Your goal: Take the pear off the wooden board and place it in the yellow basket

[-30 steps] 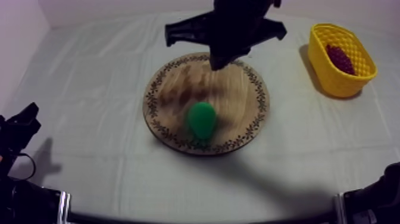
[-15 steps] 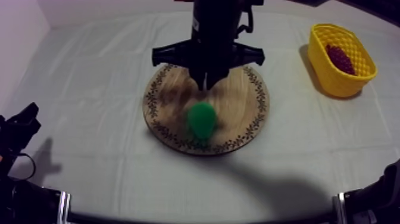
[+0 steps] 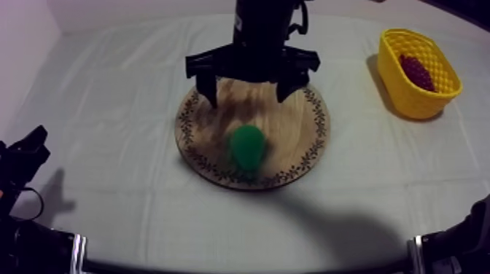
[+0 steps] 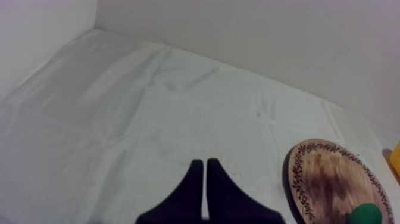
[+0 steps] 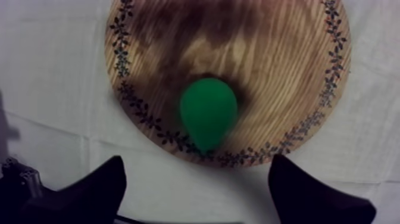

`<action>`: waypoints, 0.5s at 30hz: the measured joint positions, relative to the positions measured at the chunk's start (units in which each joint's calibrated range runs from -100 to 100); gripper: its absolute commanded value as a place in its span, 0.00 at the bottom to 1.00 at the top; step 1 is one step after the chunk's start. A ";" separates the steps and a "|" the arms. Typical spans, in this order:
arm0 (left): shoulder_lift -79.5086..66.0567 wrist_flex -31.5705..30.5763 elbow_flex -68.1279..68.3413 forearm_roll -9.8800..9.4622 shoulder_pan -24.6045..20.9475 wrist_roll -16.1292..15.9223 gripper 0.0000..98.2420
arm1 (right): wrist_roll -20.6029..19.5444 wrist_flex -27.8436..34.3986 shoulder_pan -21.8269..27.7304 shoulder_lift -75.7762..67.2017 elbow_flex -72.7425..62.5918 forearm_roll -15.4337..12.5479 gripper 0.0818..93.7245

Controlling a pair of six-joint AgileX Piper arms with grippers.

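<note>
A green pear point(image 3: 248, 146) lies on the near half of the round wooden board point(image 3: 295, 124). My right gripper point(image 3: 246, 90) hangs over the board's far half, just behind the pear, open with its two black fingers spread wide and nothing between them. From the right wrist view the pear point(image 5: 208, 112) sits on the board point(image 5: 274, 65) ahead of the open right gripper point(image 5: 199, 190). My left gripper point(image 4: 204, 179) is shut, its fingers together as a narrow wedge over bare cloth, and rests low at the table's left point(image 3: 25, 154). The board point(image 4: 330, 184) and pear point(image 4: 364, 213) lie off to its side.
The yellow basket point(image 3: 397, 80) stands at the far right of the table with a dark red bunch of grapes point(image 3: 415, 71) inside. Bare cloth lies between the board and the basket. A wall runs along the table's back edge.
My right gripper has swung round above the board's far half and its fingers have spread from shut to wide open. The pear and my left arm have not moved.
</note>
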 measured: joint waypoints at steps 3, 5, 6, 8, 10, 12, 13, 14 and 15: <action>0.00 0.00 0.00 0.00 0.00 0.00 0.00 | -0.35 -0.08 0.19 0.08 0.82 0.00 0.96; 0.00 0.00 0.00 0.00 0.00 0.00 0.00 | -0.61 -0.67 0.29 0.24 1.45 0.00 0.96; 0.00 0.00 0.00 0.00 0.00 0.00 0.00 | -0.64 -1.19 0.35 0.25 1.94 0.06 0.96; 0.00 0.00 0.00 0.00 0.00 0.00 0.00 | -0.89 -1.78 0.53 0.90 2.95 0.06 0.96; 0.00 0.00 0.00 0.00 0.00 0.00 0.00 | -1.03 -2.75 0.74 1.56 4.27 0.06 0.96; 0.00 0.00 0.00 0.00 0.00 0.00 0.00 | -1.06 -4.00 0.99 2.33 5.56 0.06 0.96; 0.00 0.00 0.00 0.00 0.00 0.00 0.00 | -1.06 -4.38 1.07 2.60 6.05 0.06 0.96; 0.00 0.00 0.00 0.00 0.00 0.00 0.00 | -1.00 -4.82 1.20 3.04 6.66 -0.01 0.96; 0.00 0.00 0.00 0.00 0.00 0.00 0.00 | -0.86 -5.69 1.28 3.43 7.28 -0.19 0.95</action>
